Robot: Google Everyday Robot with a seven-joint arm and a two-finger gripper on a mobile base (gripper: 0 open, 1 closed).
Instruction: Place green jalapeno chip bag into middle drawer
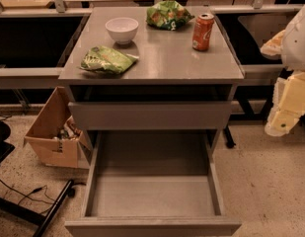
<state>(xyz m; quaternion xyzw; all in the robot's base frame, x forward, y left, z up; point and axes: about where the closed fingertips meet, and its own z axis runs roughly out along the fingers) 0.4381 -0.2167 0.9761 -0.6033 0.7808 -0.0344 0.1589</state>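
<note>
Two bags on desk [167,58]: green jalapeno chip bag [107,59] flat at front-left; darker green bag [167,15] at back. Middle drawer [152,201] pulled out. Claw [284,118] at right, off desk, open. Step: approach. Next: reach across, descend onto bag.

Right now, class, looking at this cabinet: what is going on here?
A robot is set to put away a snack bag. The green jalapeno chip bag lies on the cabinet top, front left, near the white bowl. The middle drawer stands open below, the bag not yet in it. The gripper is off to the cabinet's right, apart from the bag.
</note>
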